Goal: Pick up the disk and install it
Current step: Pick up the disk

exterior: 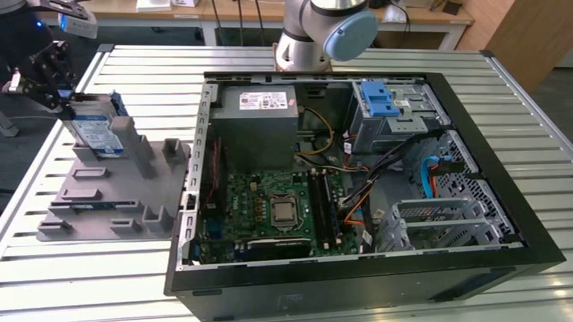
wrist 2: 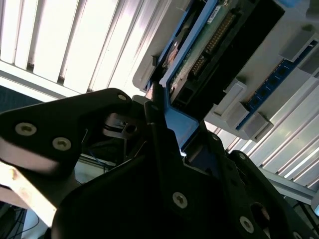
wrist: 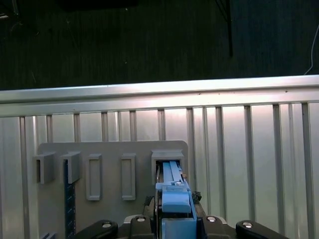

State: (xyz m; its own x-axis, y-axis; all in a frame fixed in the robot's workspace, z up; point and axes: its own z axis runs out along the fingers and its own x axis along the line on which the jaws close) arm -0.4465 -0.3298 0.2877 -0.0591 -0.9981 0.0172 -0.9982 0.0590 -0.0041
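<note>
Gripper (exterior: 64, 107) clamped on the disk (exterior: 96, 131), which stands on edge in the grey holder (exterior: 107, 201).
Exterior view: gripper and disk are at the upper left of the frame, on the slatted table (exterior: 90, 282), beside the open computer case (exterior: 358, 168). Second wrist view: the black fingers (wrist 2: 155, 112) pinch the disk's blue rail, and the disk's (wrist 2: 209, 45) circuit board faces the camera. First wrist view: the disk (wrist: 172, 172) sits in a holder slot, with its blue rail end between the jaws.
</note>
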